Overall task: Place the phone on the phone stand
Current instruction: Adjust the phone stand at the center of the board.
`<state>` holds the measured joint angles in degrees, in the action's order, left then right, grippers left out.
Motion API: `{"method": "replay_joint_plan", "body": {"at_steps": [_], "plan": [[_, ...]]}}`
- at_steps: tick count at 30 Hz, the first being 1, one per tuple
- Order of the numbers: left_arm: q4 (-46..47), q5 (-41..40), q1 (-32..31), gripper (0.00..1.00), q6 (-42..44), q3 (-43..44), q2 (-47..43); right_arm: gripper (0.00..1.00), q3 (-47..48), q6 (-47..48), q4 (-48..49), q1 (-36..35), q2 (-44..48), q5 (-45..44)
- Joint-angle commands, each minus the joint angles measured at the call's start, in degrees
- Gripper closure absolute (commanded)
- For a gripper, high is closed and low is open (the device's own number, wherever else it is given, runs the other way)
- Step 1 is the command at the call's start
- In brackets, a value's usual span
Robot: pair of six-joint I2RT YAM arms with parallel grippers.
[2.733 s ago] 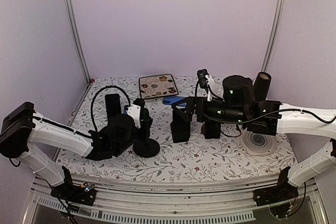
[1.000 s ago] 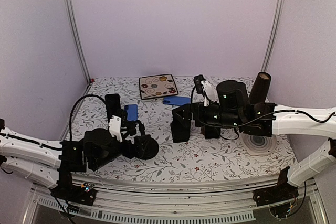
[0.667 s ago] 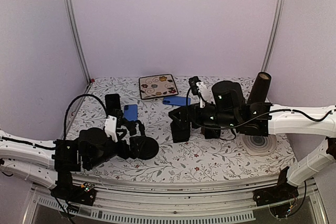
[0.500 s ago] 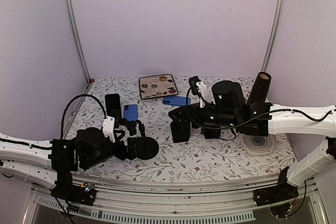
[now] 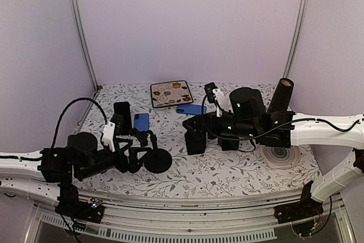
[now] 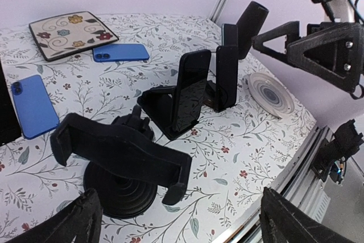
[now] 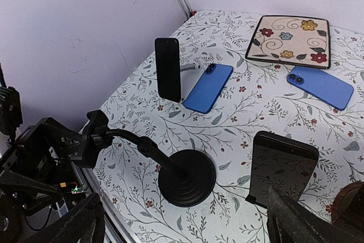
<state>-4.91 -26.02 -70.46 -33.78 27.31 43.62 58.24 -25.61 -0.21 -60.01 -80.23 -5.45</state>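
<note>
Black and round-based, the phone stand sits by the table's near edge. The left gripper is spread wide just beside it, gripping nothing. The right gripper hangs wide and empty over the middle; beyond, one blue phone lies flat toward the left edge and a second blue phone near the far edge.

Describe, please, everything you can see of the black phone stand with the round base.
The round-base phone stand looks like matte black plastic. It has a stepped, ringed disc base, a thin bent neck leaning toward the left arm, and a wide cradle bar with upturned end hooks. The cradle is empty. It stands on the floral tablecloth left of centre, near the table's front, resting on its base alone. The open left hand frames the cradle from the near side without visibly touching it.
</note>
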Motion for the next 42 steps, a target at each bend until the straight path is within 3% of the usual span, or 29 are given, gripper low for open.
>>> {"method": "replay_joint_plan", "body": {"at_steps": [1,8,14,18,24,29,35,42], "plan": [[-2.49,1.32,0.25,0.04,1.84,2.94,-1.95,0.01,1.60,0.78,0.08,-0.37,-0.25,-0.42],[-4.10,1.67,2.52,0.03,2.35,6.90,-3.59,0.01,1.63,0.82,-0.53,-0.46,0.35,-1.09],[-11.36,5.26,11.46,0.03,0.66,12.83,2.29,0.01,1.35,0.90,-1.10,-0.39,0.96,-1.49],[-12.71,9.98,16.31,0.03,3.98,14.51,4.92,0.01,1.09,0.98,-1.56,-0.46,1.66,-2.05],[-7.60,20.71,20.27,0.03,12.61,12.96,5.56,0.01,-0.13,1.07,-1.31,-0.46,2.89,-2.41],[-2.56,19.17,22.08,0.03,15.62,11.48,9.56,0.01,-0.79,1.04,-1.17,-0.46,3.68,-2.18],[2.00,21.53,24.88,0.03,15.14,8.60,11.02,0.01,-1.37,1.79,-2.26,-0.41,5.44,-2.93],[0.96,26.84,24.92,0.03,11.46,8.42,11.46,0.01,-1.96,2.67,-2.52,-0.41,5.74,-3.79]]}}
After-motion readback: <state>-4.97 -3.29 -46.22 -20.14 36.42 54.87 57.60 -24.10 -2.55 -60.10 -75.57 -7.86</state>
